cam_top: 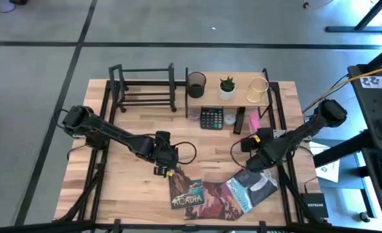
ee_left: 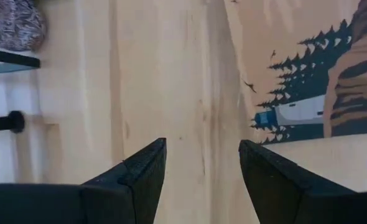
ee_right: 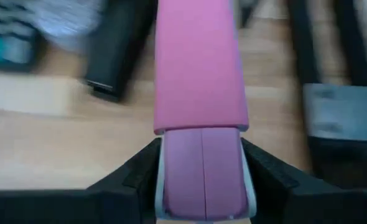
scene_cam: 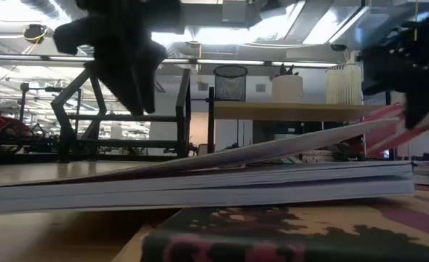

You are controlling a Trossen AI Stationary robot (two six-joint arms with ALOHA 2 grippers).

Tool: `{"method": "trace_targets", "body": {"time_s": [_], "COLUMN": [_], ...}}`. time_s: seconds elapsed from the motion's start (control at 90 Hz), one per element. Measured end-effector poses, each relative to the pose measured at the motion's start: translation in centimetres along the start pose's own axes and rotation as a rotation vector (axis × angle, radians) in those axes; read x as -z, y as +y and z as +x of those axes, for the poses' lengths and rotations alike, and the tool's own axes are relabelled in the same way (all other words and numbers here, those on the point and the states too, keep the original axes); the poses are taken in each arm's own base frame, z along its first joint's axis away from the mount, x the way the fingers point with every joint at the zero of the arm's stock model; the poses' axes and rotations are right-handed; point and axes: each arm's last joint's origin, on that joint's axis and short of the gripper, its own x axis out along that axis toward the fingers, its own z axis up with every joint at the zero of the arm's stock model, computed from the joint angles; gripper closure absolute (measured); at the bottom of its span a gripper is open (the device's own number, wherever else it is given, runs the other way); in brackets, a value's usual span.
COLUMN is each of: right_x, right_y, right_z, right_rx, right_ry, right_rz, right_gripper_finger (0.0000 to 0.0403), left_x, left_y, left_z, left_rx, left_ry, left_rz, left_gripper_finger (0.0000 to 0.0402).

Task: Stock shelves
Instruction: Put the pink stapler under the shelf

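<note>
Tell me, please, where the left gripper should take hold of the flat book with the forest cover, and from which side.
Probably its free edge on the left arm's side. The book lies flat and a red book overlaps its other side, so only a thin edge is offered. The left gripper, jaws open, is beside that edge; come in low from there.

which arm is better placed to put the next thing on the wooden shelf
Right, probably. The right gripper is shut on a pink item close to the wooden shelf. The left gripper is open and empty, over bare table beside the books.
</note>
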Motion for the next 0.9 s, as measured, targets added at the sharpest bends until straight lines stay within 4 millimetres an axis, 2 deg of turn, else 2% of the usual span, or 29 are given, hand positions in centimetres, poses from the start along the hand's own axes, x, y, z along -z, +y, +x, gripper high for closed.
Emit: {"method": "trace_targets", "body": {"time_s": [0.422,0.756,0.9], "right_x": [-1.9,-2.8,-3.3], "right_y": [0.2,0.1,-0.3], "right_z": [3.9,8.1,9.0], "right_rx": [0.12,0.081,0.108], "right_ry": [0.007,0.001,0.0], "right_rz": [0.062,0.119,0.088], "right_gripper_finger": [0.0253,0.0253,0.02], "left_x": [0.4,0.1,0.1], "left_y": [-1.2,-1.3,-1.3], "left_z": [0.2,0.2,0.1], "left_rx": [0.014,0.014,0.015], "left_ry": [-0.027,-0.061,-0.061], "left_rz": [0.026,0.029,0.021], "left_gripper_finger": [0.0215,0.0215,0.0215]}}
